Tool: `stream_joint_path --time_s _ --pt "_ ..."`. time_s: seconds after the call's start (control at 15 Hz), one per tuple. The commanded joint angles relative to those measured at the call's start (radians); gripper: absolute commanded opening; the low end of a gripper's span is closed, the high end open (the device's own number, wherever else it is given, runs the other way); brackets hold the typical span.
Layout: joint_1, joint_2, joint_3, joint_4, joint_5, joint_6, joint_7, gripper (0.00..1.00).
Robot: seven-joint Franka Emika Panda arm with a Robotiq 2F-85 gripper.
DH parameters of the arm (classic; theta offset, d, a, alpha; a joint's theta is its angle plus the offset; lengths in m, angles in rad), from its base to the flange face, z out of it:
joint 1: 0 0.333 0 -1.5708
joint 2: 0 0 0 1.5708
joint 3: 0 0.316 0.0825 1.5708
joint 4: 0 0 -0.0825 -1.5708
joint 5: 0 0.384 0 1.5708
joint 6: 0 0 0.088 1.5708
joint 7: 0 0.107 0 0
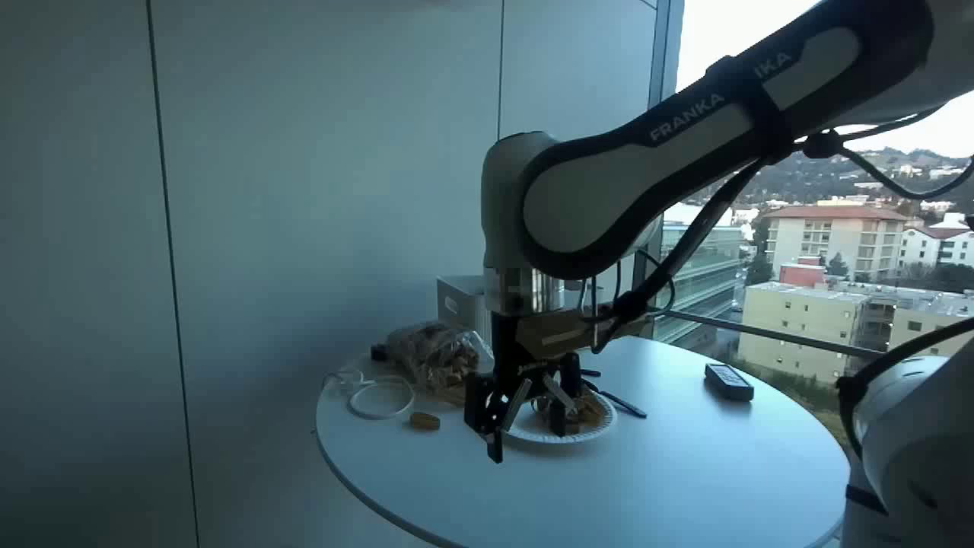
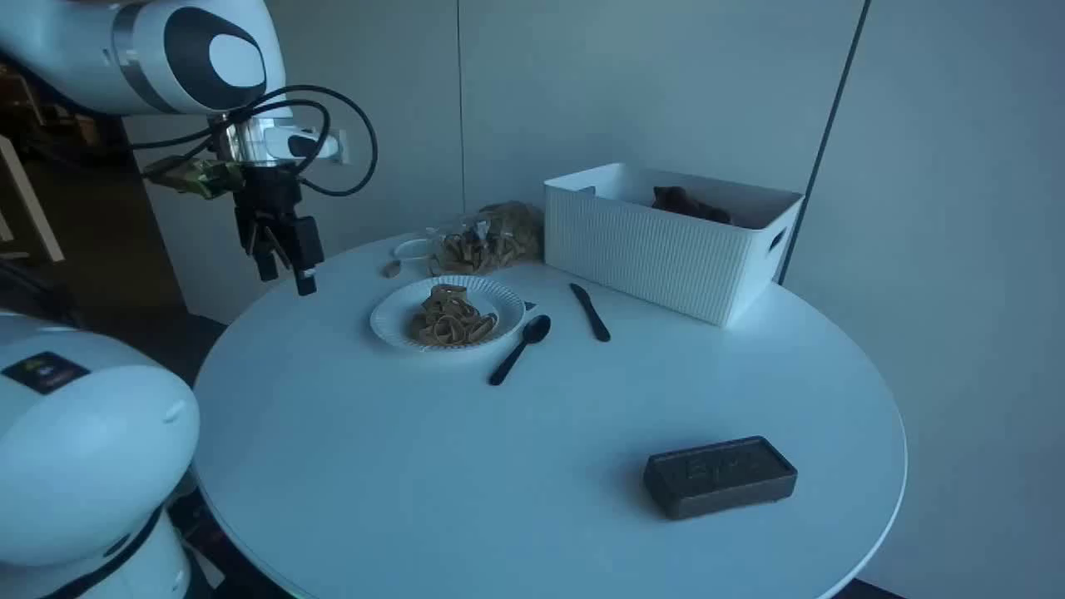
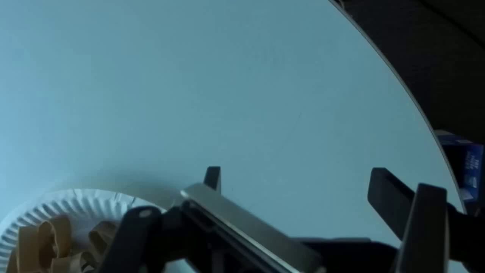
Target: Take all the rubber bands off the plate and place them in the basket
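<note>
In an exterior view, bands (image 2: 453,324) lie on the plate (image 2: 394,309); my claw (image 2: 287,281) hangs left, spoon (image 2: 522,347) and knife (image 2: 590,313) lie right, bag (image 2: 491,241) behind, basket (image 2: 641,254) far right.

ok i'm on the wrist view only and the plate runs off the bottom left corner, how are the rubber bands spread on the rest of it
Observer: In an exterior view the tan rubber bands make a heap around the middle of the white paper plate.
Operator: and where do they go, can't see anything to drop them in
Observer: Most likely the white ribbed basket, which stands across a black knife from the plate.
Operator: anything in it
Observer: Yes, a dark brown item shows inside; I can't tell what it is.
</note>
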Motion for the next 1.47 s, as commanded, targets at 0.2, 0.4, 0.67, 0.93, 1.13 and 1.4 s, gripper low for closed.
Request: stream_joint_path --time_s 0.2,0.4,0.67,0.93,1.13,1.4 --pt "0.016 0.002 -0.016 0.010 -0.010 -0.001 0.008 1.00" --pt "0.016 0.002 -0.016 0.010 -0.010 -0.001 0.007 1.00" --pt "0.019 0.006 -0.016 0.011 0.002 0.008 0.012 1.00" --pt "-0.007 -0.069 -0.006 0.001 -0.031 0.053 0.083 1.00" --pt "-0.040 -0.142 -0.004 -0.008 -0.086 0.085 0.154 1.00" --pt "-0.094 -0.247 0.004 -0.008 -0.167 0.066 0.231 1.00"
